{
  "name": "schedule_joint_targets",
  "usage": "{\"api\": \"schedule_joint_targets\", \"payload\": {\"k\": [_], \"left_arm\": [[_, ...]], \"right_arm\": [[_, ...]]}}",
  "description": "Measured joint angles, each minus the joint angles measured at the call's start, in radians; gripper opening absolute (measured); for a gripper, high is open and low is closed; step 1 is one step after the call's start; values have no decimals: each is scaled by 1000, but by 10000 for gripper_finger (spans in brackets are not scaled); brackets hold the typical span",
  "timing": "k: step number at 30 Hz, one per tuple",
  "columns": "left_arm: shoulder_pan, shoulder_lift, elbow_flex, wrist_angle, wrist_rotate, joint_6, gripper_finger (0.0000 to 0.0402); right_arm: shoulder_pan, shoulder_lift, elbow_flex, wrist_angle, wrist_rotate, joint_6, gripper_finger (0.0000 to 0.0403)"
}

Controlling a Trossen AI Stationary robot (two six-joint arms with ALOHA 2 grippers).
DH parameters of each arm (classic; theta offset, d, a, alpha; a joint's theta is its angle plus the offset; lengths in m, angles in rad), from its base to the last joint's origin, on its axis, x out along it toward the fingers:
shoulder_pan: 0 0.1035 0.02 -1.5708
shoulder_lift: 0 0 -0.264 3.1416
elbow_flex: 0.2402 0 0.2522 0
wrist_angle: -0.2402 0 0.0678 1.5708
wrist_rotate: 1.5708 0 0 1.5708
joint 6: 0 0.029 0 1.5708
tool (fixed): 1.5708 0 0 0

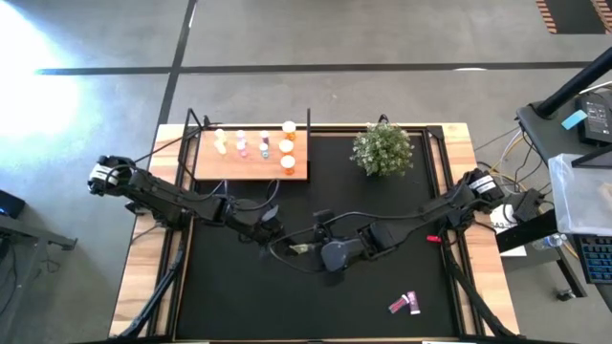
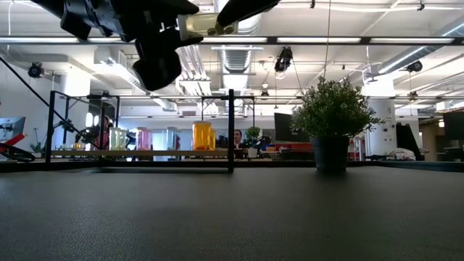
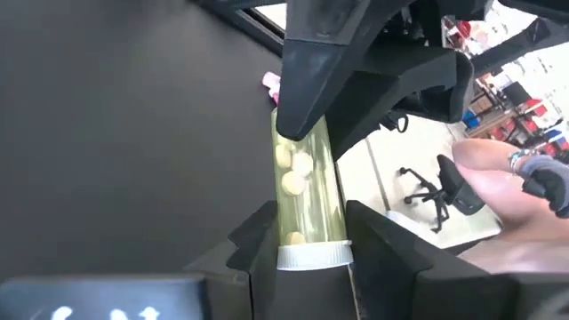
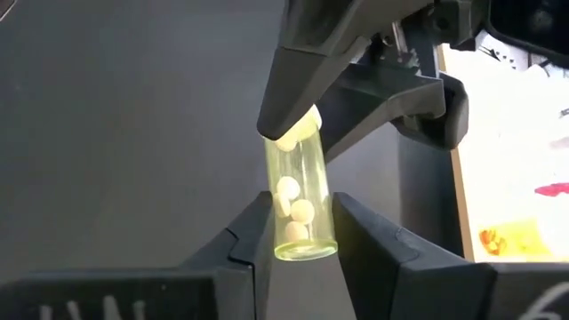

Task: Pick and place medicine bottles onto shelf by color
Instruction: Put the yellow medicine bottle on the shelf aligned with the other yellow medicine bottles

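The yellowish bottle (image 3: 308,200) is clear glossy plastic with a ribbed white cap. The mat (image 1: 316,296) looks matt, finely grained black; the shelf (image 1: 251,164) smooth light wood with thin black metal posts.

Pale yellow clear bottle (image 3: 307,200) with white cap and cream pills, black mat (image 1: 382,287), light-wood shelf (image 1: 251,167), green plant (image 1: 382,149).

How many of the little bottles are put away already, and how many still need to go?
Done: about nine bottles stand on the shelf. In hand: a yellowish bottle is gripped at both ends, the left end effector at its white cap, the right end effector at its base, above the mat's middle. Left: the yellowish one and two pink bottles lying on the mat near the front.
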Motion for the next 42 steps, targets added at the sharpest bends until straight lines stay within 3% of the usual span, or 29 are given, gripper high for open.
{"api": "schedule_joint_targets", "payload": {"k": [12, 27, 42], "left_arm": [[1, -7, 1, 32, -16, 64, 180], [14, -33, 6, 107, -174, 224, 182], [16, -34, 6, 238, -190, 271, 182]], "right_arm": [[-2, -13, 0, 2, 8, 75, 92], [20, -78, -1, -68, 182, 156, 91], [58, -109, -1, -77, 299, 162, 91]]}}
